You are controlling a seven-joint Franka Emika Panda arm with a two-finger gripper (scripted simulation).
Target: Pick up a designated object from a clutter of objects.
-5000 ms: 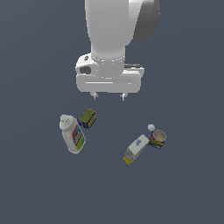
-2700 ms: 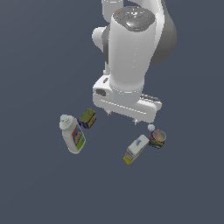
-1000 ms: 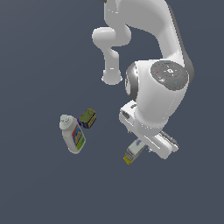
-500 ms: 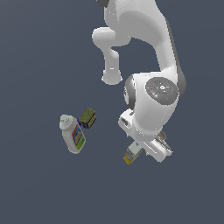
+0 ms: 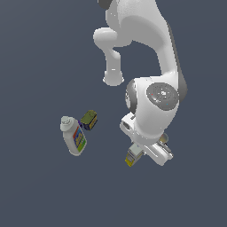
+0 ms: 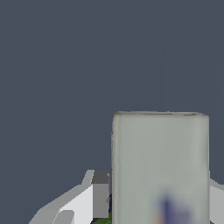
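Tall white-and-yellow rectangular carton [image 5: 132, 156] lay at 5 o'clock of the olive-green tin [image 5: 89, 119]; gripper [image 6: 153, 192] fingers [image 6: 99, 192] straddled its broad faces, contact not discernible; judged light, stiff, smooth-sided.

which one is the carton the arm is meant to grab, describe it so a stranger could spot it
Find the big white robot arm in the exterior view and follow it down to its lowest end. Poking out just beneath it is a box-shaped carton, pale on top with a yellow lower end. Unlike the round-capped white bottle and the small olive-green tin lying apart towards that view's left, it has flat sides and square corners.
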